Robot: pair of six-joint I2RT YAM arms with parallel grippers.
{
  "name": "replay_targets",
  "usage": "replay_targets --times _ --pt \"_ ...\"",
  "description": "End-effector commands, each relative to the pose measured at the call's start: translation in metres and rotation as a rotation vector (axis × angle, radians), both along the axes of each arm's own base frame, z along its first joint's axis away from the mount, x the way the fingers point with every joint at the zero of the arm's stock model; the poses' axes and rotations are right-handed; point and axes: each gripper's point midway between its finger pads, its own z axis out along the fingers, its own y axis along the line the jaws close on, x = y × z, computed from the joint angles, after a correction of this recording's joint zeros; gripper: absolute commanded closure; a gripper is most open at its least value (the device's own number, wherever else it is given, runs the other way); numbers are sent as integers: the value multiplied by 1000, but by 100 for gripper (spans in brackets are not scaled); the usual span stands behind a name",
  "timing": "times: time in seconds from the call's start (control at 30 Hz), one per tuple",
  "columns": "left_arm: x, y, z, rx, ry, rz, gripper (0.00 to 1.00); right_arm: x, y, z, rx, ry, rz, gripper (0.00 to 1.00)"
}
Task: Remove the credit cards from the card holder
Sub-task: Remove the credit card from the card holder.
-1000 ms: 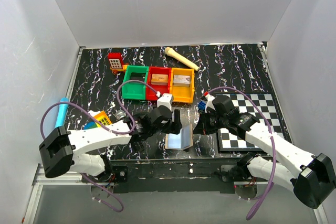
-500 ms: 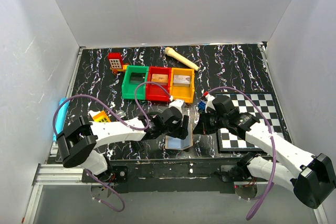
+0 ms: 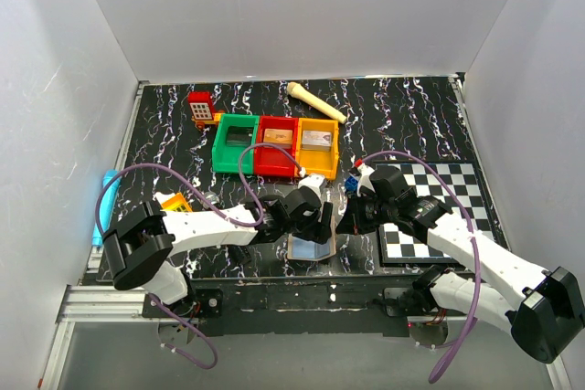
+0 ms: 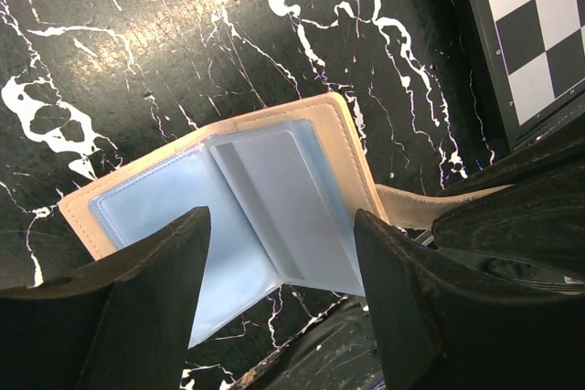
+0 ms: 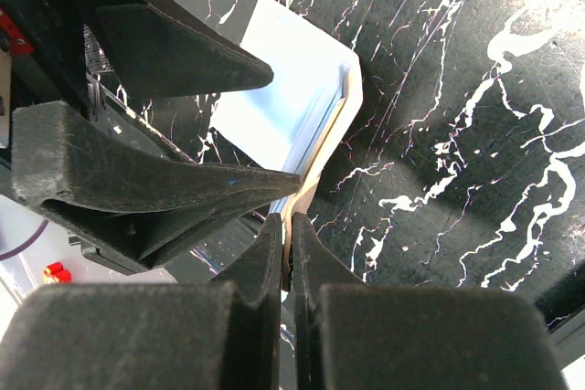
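Holder (image 4: pixel 155 212), light, thin, floppy at fold, lining probably slick: open at middle of tabletop's (image 3: pixel 402 107) near edge, tan flap pinched in right hand (image 5: pixel 286 226), left hand (image 4: pixel 279 226) spread above pockets; best gripped by rim.

Matt leathery rim, sleek plastic lining on card holder (image 4: pixel 238 198); smooth table (image 4: pixel 137 43).

No text, brand, number or sign can be read in any view. The red toy (image 3: pixel 200 109) at the far left has a pale button grid, too small to read. The card holder (image 4: pixel 228 198) lining shows no legible print.
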Motion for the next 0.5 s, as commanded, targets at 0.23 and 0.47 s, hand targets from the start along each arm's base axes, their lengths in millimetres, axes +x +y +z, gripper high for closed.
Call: replay_targets --times 0.23,0.47 --pt "4 -4 8 -1 -22 10 43 4 8 25 51 -56 26 99" --pt "5 3 14 -7 -36 33 41 4 8 25 51 -56 26 99"
